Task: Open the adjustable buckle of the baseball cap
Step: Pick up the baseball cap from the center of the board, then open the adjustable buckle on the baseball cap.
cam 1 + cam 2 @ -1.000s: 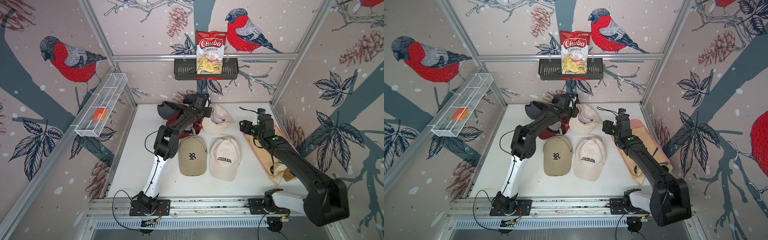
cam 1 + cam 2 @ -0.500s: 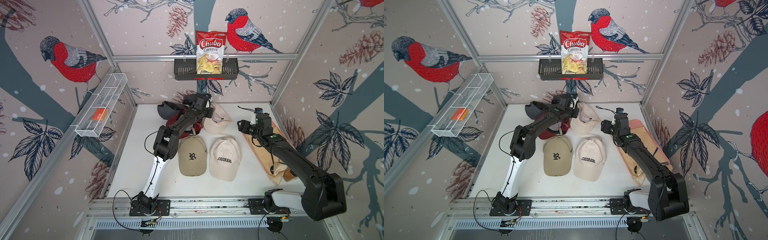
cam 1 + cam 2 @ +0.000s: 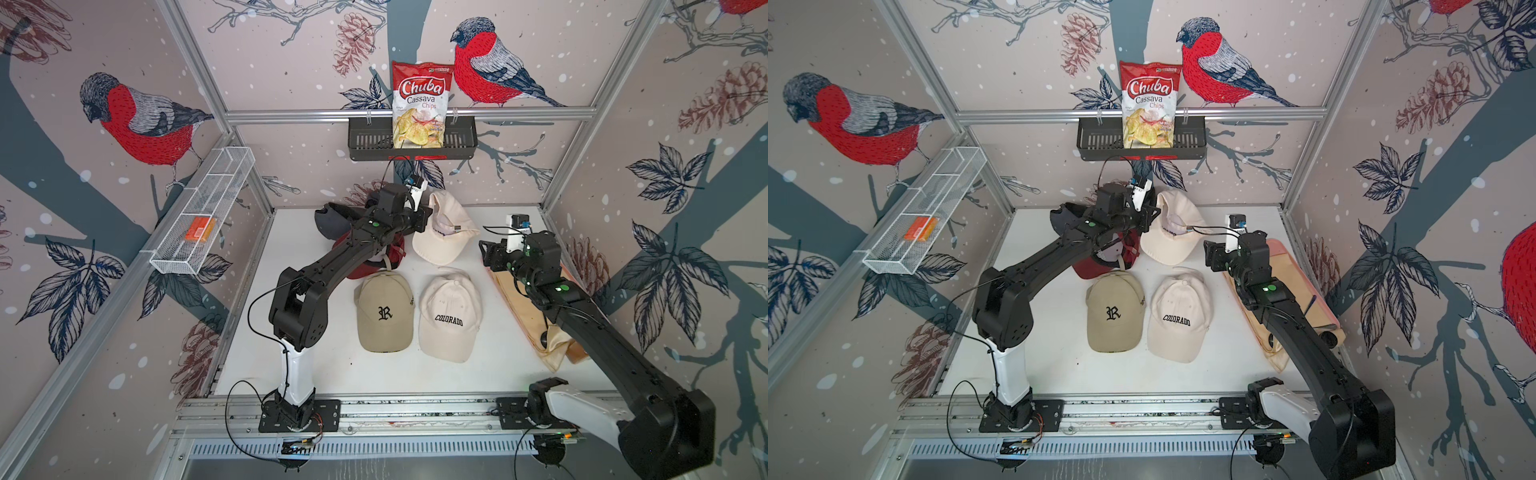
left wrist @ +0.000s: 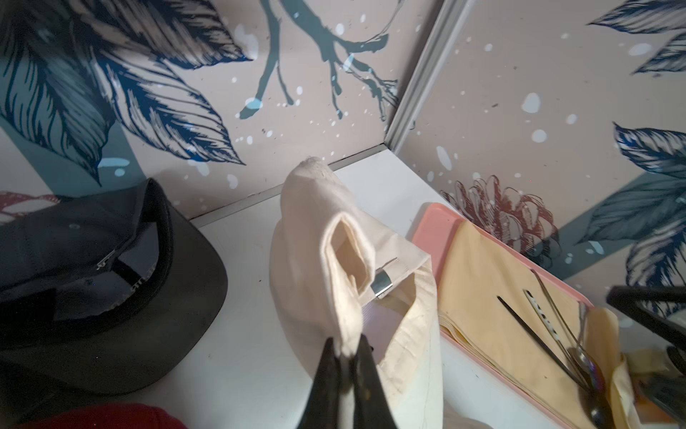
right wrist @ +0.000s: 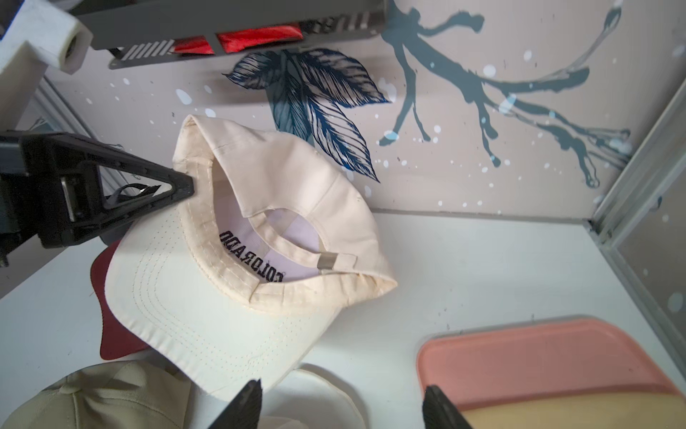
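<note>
Our left fingers (image 4: 326, 382) are clenched on the cloth edge of the cream cap (image 3: 440, 237). The cap is at about 12 o'clock on the desk (image 3: 345, 374), tipped up so we can look inside it. Its little silver buckle (image 5: 328, 262) is on the back strap, at about 3 o'clock on the cap in a top view. It faces our right fingers (image 5: 243, 408). Those are spread wide and hold nothing. They hang near the cap's 3 o'clock side and do not touch it.

What could go wrong? We pinch only a thin bit of cloth. If we pull hard on the buckle, we think the cap can slip out and flop down. The buckle is small and shiny, so the right fingers may miss it and grab the soft strap. Then nothing opens. The cloth is floppy too, so the buckle can swing away when we touch it. The pink tray (image 5: 538, 353) lies at about 4 o'clock from the cap, and a low right arm could bump it.
</note>
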Robot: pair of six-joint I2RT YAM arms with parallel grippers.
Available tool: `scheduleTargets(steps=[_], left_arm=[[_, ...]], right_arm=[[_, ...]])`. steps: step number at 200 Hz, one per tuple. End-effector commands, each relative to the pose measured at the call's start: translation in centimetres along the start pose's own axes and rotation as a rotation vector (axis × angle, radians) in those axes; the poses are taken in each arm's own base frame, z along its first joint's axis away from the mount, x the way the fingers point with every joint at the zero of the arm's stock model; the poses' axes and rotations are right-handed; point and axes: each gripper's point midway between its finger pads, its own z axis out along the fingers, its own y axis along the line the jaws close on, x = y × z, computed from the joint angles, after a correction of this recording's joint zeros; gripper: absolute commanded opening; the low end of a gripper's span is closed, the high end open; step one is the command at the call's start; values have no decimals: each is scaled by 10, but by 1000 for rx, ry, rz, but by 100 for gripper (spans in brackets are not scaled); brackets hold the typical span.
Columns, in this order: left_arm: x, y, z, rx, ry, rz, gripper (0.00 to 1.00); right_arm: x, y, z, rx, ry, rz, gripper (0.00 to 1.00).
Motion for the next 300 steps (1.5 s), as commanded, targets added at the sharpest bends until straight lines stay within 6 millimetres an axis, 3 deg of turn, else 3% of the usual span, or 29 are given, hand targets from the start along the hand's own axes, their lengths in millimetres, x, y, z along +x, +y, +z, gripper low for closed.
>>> scheduleTargets(steps=[1, 24, 69, 123, 170, 226, 255, 300], left_arm=[[-23, -33, -22, 75, -74, 98, 0], [-26, -57, -44, 115, -93, 142, 0], [-29, -83, -89, 158, -130, 203, 0], [-28, -110, -117, 213, -151, 249, 0], [-24, -128, -130, 262, -159, 306, 0], [-14, -139, -138, 329, -159, 318, 0], [-16, -139, -139, 329, -169, 310, 0], [-21, -138, -141, 323, -202, 293, 0]], right_arm=[[-22, 22, -8, -58, -85, -195, 73], [-23, 51, -10, -113, -96, -316, 73], [-19, 65, -10, -134, -81, -371, 73], [-14, 105, -5, -257, -105, -411, 73], [-19, 100, 12, -190, -103, -403, 72], [-23, 102, 9, -216, -167, -392, 71], [-20, 105, 9, -234, -169, -386, 64], [-18, 110, 3, -268, -195, -373, 32]])
